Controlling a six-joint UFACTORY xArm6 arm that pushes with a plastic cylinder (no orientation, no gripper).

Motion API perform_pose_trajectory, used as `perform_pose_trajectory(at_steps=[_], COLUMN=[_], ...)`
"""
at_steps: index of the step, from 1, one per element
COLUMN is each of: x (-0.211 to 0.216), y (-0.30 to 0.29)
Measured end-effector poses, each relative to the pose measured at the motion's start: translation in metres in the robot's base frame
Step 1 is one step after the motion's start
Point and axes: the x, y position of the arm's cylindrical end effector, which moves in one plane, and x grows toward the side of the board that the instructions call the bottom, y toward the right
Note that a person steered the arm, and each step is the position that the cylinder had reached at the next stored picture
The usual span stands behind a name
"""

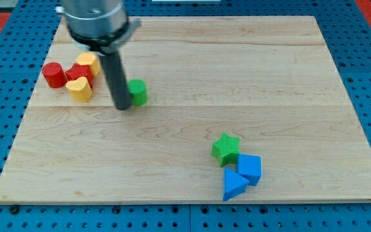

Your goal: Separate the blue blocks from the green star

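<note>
The green star [226, 149] lies at the lower right of the wooden board. A blue cube-like block [250, 169] touches its lower right side. A blue triangular block [234, 185] lies just below the star, against the other blue block. My tip [122, 107] rests on the board far to the upper left of this group, right beside a green block [137, 92] on that block's left side.
A cluster sits at the upper left: a red cylinder [54, 75], a red block [80, 72], a yellow block [87, 62] and a yellow heart [79, 89]. The board's edge [192, 202] runs along the view's bottom over a blue pegboard.
</note>
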Motion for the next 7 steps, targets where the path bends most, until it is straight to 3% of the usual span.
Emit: perform_pose_trajectory(at_steps=[1, 3, 4, 5, 7], x=[0.002, -0.041, -0.03, 0.008, 0.162], y=[0.022, -0.037, 0.037, 0.058, 0.069])
